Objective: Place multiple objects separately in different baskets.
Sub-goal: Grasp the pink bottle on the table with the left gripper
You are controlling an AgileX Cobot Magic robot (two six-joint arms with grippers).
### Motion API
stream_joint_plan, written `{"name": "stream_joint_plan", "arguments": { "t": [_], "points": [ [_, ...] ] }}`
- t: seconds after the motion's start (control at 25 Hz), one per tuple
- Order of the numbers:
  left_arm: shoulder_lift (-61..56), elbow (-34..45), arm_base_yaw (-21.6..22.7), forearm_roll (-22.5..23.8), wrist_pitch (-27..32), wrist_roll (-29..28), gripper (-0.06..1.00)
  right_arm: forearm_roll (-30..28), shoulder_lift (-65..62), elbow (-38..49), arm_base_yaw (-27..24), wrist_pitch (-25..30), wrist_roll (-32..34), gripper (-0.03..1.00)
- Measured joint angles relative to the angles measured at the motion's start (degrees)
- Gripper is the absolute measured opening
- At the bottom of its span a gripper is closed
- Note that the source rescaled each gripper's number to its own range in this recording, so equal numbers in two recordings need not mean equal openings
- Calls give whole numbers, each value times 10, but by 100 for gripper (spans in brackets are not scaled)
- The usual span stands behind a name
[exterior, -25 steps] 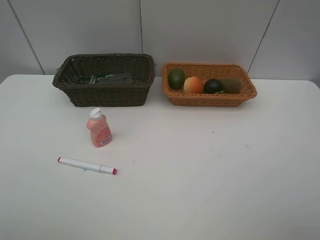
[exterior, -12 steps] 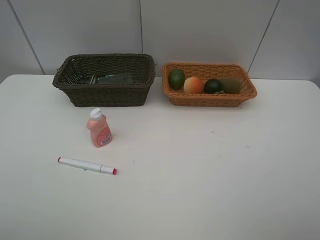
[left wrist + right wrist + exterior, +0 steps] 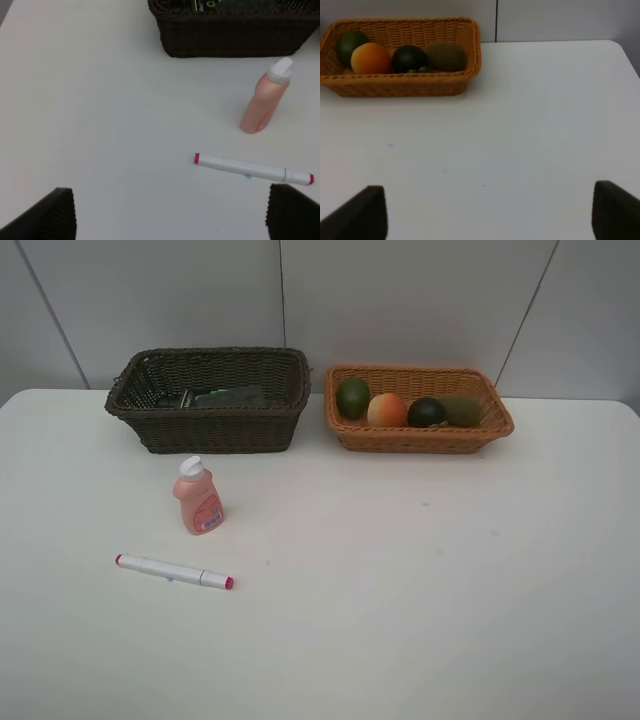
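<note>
The dark brown basket at the back left holds a dark-green box and another dark item. The orange-tan basket holds a green fruit, an orange-red fruit, a dark-green round fruit and a brown kiwi. The pink white-capped bottle stands in front of the dark basket. The white pink-tipped marker lies nearer the front. Neither gripper shows in the exterior view. The left gripper is open, with the marker just ahead. The right gripper is open and empty.
The white table meets a grey panelled wall behind the baskets. Its right edge shows in the right wrist view. Small blue specks mark the table surface.
</note>
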Motion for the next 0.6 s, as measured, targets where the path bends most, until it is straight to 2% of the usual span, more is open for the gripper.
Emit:
{"name": "stream_joint_plan", "arguments": {
  "t": [0.6],
  "points": [
    [0,0,0,0,0,0,100,1,0,0,0,0,0,98]
  ]
}}
